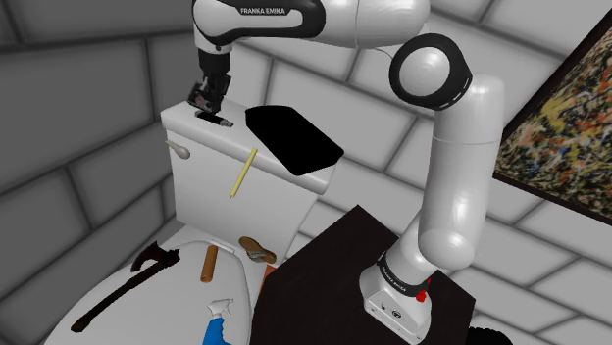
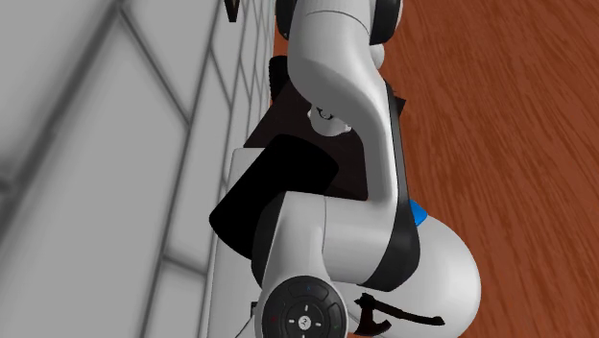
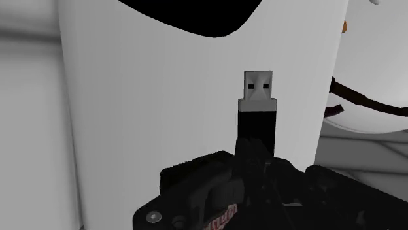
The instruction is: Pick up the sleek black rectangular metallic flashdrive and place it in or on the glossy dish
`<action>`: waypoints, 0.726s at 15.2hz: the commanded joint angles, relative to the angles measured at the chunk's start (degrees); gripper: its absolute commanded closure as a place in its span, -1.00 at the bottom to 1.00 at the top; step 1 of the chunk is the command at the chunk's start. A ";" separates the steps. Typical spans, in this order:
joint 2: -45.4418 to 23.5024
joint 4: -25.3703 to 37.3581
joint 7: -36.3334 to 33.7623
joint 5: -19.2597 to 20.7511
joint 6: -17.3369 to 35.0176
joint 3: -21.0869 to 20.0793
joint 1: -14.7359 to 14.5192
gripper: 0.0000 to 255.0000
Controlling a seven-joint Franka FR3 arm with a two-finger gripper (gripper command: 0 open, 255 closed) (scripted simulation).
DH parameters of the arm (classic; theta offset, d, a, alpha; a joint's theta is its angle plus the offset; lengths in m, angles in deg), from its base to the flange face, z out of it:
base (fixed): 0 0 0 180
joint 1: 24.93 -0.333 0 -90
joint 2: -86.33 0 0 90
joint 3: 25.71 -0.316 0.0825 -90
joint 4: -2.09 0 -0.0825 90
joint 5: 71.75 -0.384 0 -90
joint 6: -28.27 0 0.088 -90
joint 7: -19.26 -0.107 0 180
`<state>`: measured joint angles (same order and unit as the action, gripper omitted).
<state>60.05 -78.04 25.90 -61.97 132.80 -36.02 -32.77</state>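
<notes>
The jaws are pressed together on the black rear end of the flashdrive (image 3: 257,116), so the gripper (image 3: 252,155) clasps it from behind, and the silver plug sticks out past the fingertips. In the shoulder view the gripper (image 1: 211,104) hangs over one end of the white toilet tank lid (image 1: 182,120), with the flashdrive (image 1: 223,121) just under the fingertips, at or barely above the lid; whether it touches cannot be told.

On the side of the jaws away from the dish, the lid's end edge is close. Ahead of the plug, bare white lid (image 3: 163,124) runs up to the glossy black dish (image 3: 189,13). The dish (image 1: 294,138) takes up the lid's other half, near the jaws but not touching them. Its rim reaches close to the lid's front and back edges. Behind the jaws the grey tiled wall (image 1: 88,147) stands close to the tank.

Below the jaws, over the front edge, a flush lever (image 1: 178,149) and a yellow stick (image 1: 241,173) are against the tank front. Lower, on the white toilet cover (image 1: 181,250), lie an axe (image 1: 127,286), a wooden-handled tool (image 1: 209,263) and a blue bottle (image 1: 216,329). The dark stand (image 1: 329,270) is beside the toilet, and the floor (image 2: 490,106) is reddish wood.

The flashdrive's long axis runs lengthwise along the lid, in line with the jaws, with the plug toward the dish.
</notes>
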 commanded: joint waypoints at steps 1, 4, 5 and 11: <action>-1.13 1.51 0.23 -2.02 -1.81 -0.63 0.21 1.00; 1.50 -1.81 3.33 -1.96 -0.96 -0.92 1.17 -1.00; 3.50 -4.19 6.70 -2.95 -1.21 -1.48 2.35 -1.00; 3.73 -8.22 7.51 -3.08 2.40 -1.47 2.83 -1.00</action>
<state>64.04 -85.80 33.29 -65.10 134.47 -37.55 -30.03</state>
